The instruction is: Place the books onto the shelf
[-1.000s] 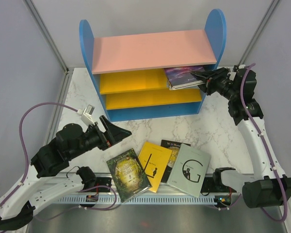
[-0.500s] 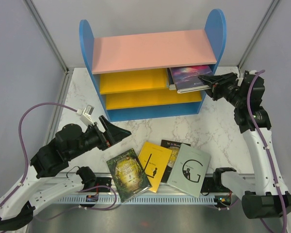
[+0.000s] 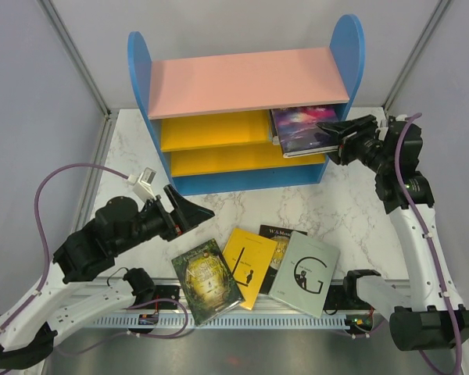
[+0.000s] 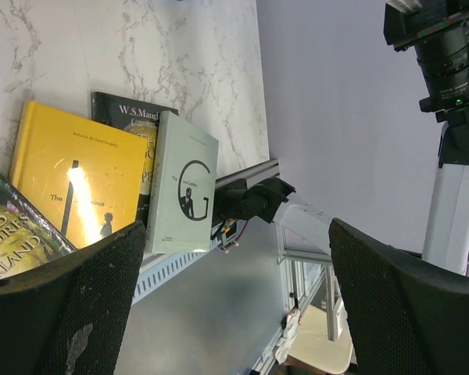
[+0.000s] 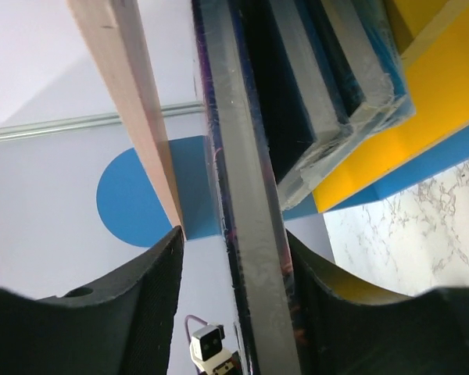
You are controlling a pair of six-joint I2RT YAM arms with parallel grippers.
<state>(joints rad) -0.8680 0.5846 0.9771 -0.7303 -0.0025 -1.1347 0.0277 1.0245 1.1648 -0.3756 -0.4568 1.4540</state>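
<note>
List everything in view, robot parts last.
shelf: one, blue, pink and yellow, table's back
purple book: one, upper yellow board, right end, topmost
stacked books: count unclear, navy, light blue, beneath it
green-gold book: one, near edge, leftmost
yellow book: one, overlapping the black book
black book: one, mostly covered
grey "G" book: one, rightmost
table: one, white marble
left gripper: open, black, above table near green-gold book
right gripper: open, black, around purple book's edge

Both arms are white tubes joined by chunky black joints, the left arm (image 3: 109, 230) and the right arm (image 3: 422, 250) alike. A purple cable (image 3: 78, 166) loops along each. A small white clip (image 3: 144, 180) sits by the left wrist. The fingers (image 4: 62, 312) are matt black and rough-faced.
</note>
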